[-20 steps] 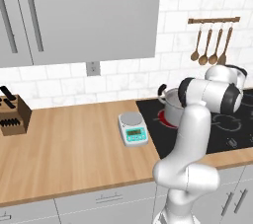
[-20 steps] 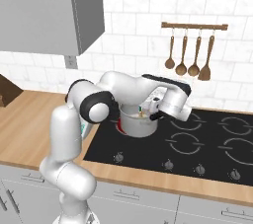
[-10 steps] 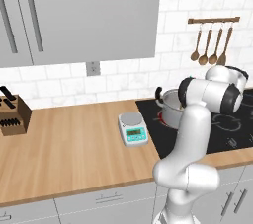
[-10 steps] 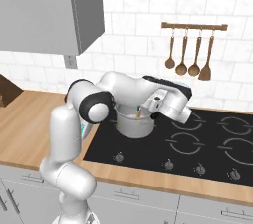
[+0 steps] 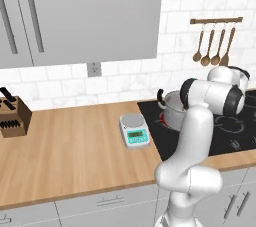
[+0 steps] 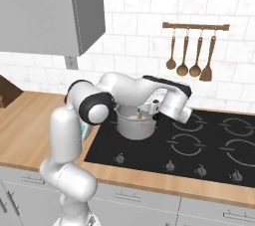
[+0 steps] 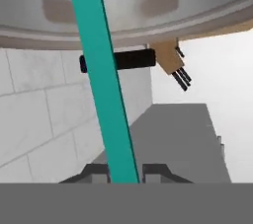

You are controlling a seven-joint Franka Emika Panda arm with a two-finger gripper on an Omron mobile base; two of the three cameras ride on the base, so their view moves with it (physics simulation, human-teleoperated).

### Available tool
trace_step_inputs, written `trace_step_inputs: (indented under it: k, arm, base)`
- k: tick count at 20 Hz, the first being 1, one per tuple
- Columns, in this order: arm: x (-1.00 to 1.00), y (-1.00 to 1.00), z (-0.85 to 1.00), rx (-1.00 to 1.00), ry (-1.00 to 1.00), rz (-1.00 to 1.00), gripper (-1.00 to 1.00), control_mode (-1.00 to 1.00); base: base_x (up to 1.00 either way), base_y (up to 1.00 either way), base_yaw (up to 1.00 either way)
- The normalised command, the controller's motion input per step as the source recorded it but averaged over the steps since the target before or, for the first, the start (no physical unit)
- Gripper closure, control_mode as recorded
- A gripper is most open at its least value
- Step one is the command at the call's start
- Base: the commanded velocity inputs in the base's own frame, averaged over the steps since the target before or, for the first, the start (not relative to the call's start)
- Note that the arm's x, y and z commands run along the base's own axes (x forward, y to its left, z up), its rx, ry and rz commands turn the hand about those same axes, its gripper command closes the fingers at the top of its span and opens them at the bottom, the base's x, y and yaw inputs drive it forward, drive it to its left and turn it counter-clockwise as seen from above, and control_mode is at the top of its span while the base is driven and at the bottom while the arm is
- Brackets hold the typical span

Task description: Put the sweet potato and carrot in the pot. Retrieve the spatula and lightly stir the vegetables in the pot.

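One spatula [image 7: 104, 80] in tool [image 7: 124, 172], handle running lengthwise toward pot [image 7: 123, 6].

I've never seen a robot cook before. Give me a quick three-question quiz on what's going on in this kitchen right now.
1. True or false: the fingers are shut on the spatula.
2. What stands on the counter left of the pot? A) toaster B) kitchen scale C) kettle
3. Fill in: the utensils hang from a rail on the ____.

Key: 1 true; 2 B; 3 wall
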Motion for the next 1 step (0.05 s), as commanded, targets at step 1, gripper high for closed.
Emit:
trace_step_inputs:
  k: [1]
  arm:
    - [0.00,0.16,-0.52,-0.13,-0.08,0.00,1.00,-1.00]
  base:
    - [0.00,0.00,0.00]
